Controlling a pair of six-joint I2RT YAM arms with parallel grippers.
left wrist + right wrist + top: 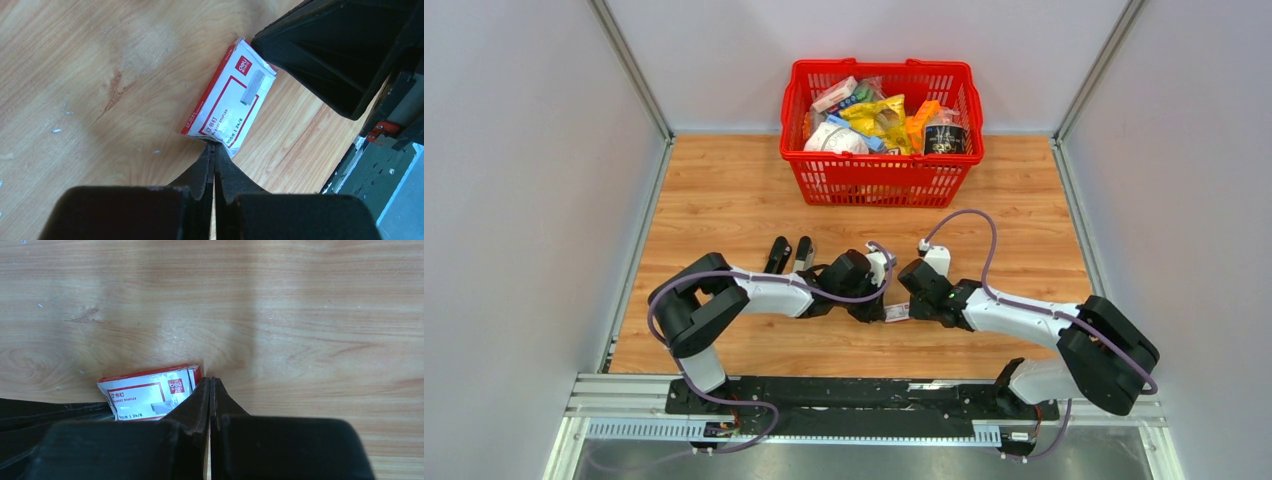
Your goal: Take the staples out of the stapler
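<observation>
Left gripper (214, 150) and right gripper (210, 383) are both pinched closed and empty, beside the small red-and-white cardboard box (227, 105). Tiny silvery staples (56, 131) lie loose at frame left, so unloading seems mostly done.

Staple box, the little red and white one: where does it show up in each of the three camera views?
Top view: the staple box lies low in the middle, well in front of the red basket.
Left wrist view: centre, tilted, just beyond the left pincer.
Right wrist view: lower left of centre, just left of the right pincer, its lower edge hidden.
Shared landmark: the wooden table it lies on.
</observation>
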